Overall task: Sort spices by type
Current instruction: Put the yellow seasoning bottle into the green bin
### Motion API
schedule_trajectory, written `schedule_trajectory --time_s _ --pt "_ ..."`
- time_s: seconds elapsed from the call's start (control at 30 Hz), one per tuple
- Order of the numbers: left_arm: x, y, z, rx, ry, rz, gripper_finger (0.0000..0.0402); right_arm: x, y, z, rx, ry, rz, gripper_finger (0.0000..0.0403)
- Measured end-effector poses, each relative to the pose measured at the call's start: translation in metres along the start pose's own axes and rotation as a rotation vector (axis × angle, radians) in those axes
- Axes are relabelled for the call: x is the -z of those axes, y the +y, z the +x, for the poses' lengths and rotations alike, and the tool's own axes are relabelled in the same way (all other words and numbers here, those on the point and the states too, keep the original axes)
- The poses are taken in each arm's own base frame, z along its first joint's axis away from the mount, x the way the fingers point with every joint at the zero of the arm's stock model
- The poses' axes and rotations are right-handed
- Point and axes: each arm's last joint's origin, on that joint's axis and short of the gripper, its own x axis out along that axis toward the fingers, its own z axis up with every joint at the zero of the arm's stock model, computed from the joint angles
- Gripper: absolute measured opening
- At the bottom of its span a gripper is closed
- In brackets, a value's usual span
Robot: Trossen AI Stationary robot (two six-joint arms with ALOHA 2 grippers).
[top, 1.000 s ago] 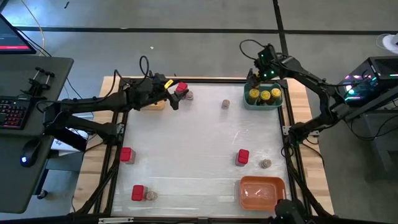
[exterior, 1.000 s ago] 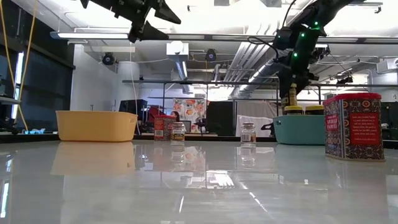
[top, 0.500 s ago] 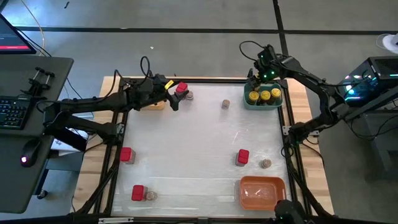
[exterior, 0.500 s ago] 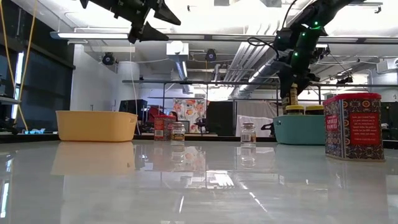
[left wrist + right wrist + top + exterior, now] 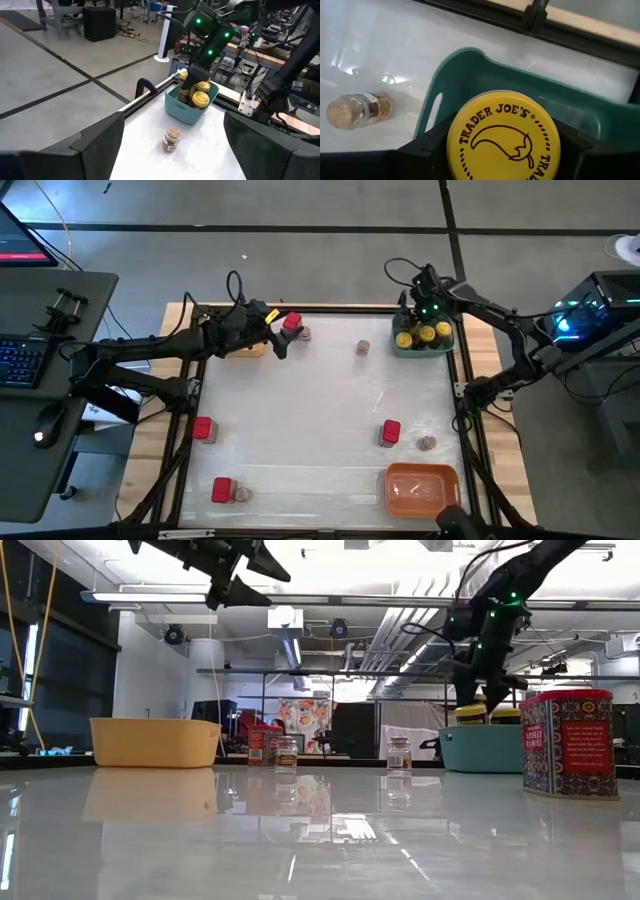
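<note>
We see our right pincer (image 5: 502, 150) squeezing a yellow-lidded jar (image 5: 502, 137) over the teal tray (image 5: 424, 343) below it, red tins (image 5: 203, 429) and small jars (image 5: 427, 443) still scattered.

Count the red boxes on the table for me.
4. One red box at the far edge, left of middle; one at the left side; one near-left; one right of centre. More may be hidden.

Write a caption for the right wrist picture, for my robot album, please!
Right gripper holds a yellow-lidded jar over the teal tray; a small brown jar stands beyond.
</note>
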Motion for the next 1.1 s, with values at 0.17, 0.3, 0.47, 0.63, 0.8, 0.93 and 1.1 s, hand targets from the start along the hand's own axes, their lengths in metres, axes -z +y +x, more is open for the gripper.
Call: schedule_trajectory --time_s 0.17,0.3,0.47,0.63,0.8,0.93,1.1 --pt "0.0017 0.0004 0.0000 -0.004 0.017 0.025 0.0328 0.0024 -0.0011 0.0046 0.014 -0.005 0.071 0.0219" --pt "0.0017 0.0004 0.0000 -0.004 0.017 0.054 0.0328 0.0012 -0.0014 0.0045 0.029 -0.022 0.120 0.0219" --pt "0.0017 0.0004 0.0000 -0.003 0.017 0.068 0.0328 0.0018 0.0030 0.0047 0.027 -0.028 0.135 0.0219" --pt "0.0017 0.0004 0.0000 -0.003 0.017 0.088 0.0328 0.0027 0.0055 0.0050 0.026 -0.025 0.137 0.0237" --pt "0.0017 0.0004 0.0000 -0.003 0.018 0.092 0.0328 0.0028 0.0054 0.0051 0.026 -0.023 0.145 0.0253" --pt "0.0018 0.0004 0.0000 -0.003 0.018 0.092 0.0328 0.0027 0.0055 0.0052 0.026 -0.024 0.146 0.0256" --pt "0.0018 0.0004 0.0000 -0.004 0.019 0.092 0.0328 0.0027 0.0057 0.0052 0.019 -0.022 0.145 0.0258"
